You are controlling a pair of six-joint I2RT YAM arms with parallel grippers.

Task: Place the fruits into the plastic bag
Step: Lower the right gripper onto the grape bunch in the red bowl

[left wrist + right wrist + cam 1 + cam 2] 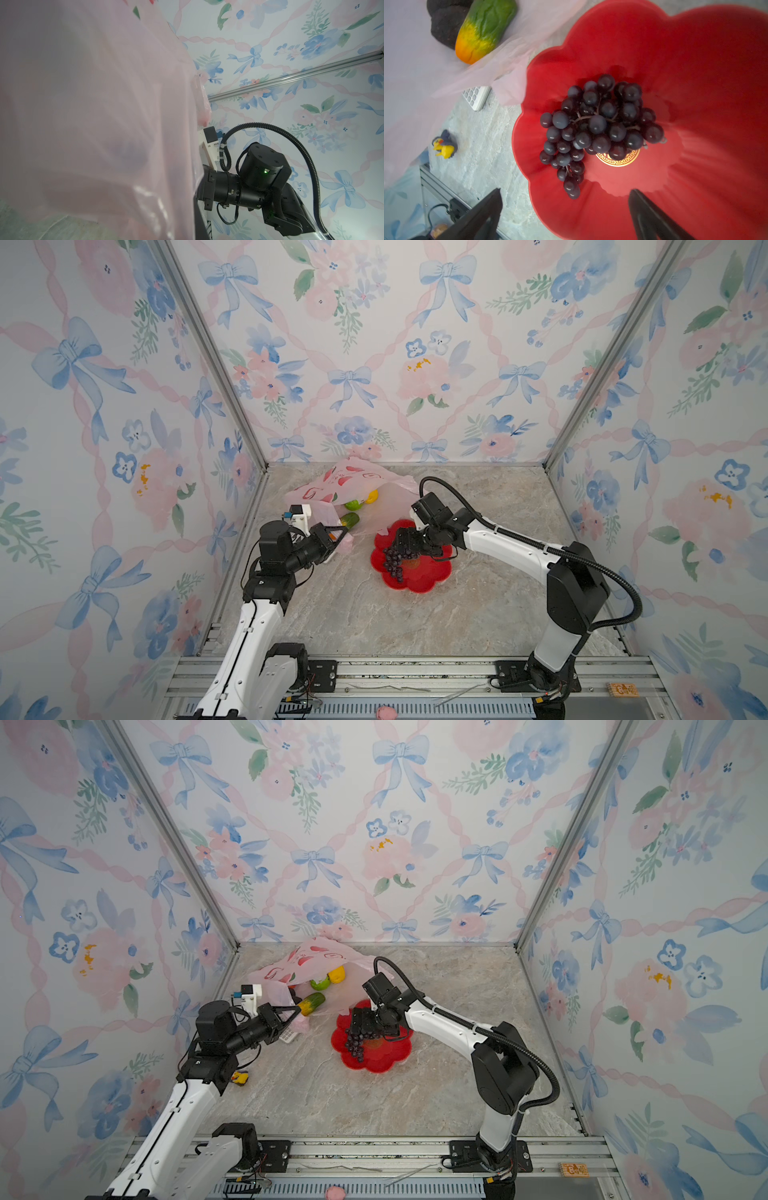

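A glossy red flower-shaped plate (432,578) with a round gold emblem (617,163) at its centre sits on the grey marble-patterned tabletop (457,614). A small yellow-and-dark duck figurine (444,146) stands near the table's left edge, well apart from the plate. A white gridded plastic piece (476,97) lies between them, nearer the plate. Pastel bow-and-flower wallpaper (374,364) lines the walls.

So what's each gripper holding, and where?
Left gripper is shut on the thin pink plastic bag, at its near edge by the opening. Right gripper hangs open over the dark purple grape bunch, holding nothing.
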